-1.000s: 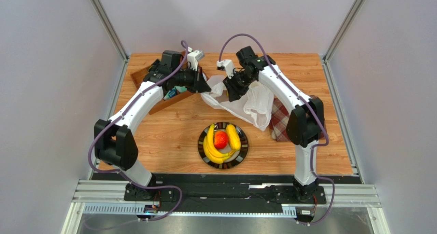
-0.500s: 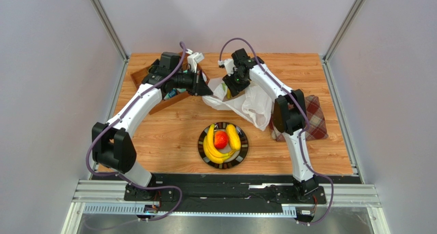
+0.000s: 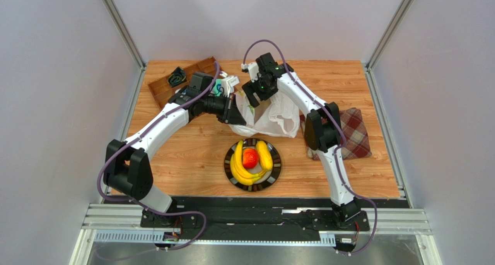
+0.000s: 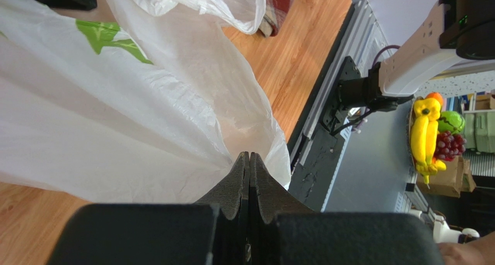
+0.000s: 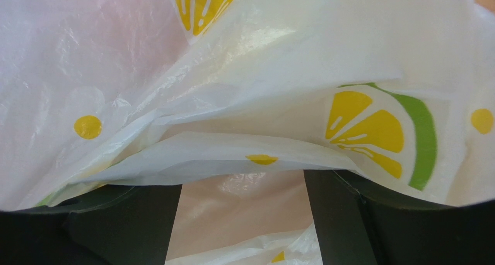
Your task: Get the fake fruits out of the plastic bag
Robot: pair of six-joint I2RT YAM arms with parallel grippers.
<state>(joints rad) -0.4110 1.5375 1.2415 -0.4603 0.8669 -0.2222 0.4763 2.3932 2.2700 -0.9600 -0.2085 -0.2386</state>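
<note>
The wooden table [image 3: 192, 149] is being viewed from above. The plastic bag [image 3: 273, 111], white with lemon-slice prints, is lying at the far middle of the table, just beyond the plate [image 3: 276, 175], and is being held by its left edge. A red plaid cloth [image 3: 351, 134] is lying to its right, partly under the right arm. A brown tray [image 3: 168, 85] is sitting at the far left corner. Yellow bananas [image 3: 238, 166] and a red fruit [image 3: 250, 158] are being kept on the plate, outside the bag. The bag film [image 4: 116, 120] is being pinched by the left gripper [image 4: 249, 160], fingers pressed together. The right gripper [image 5: 241, 218] is being held spread apart at the bag's top, with film [image 5: 261, 73] draped over its fingers.
</note>
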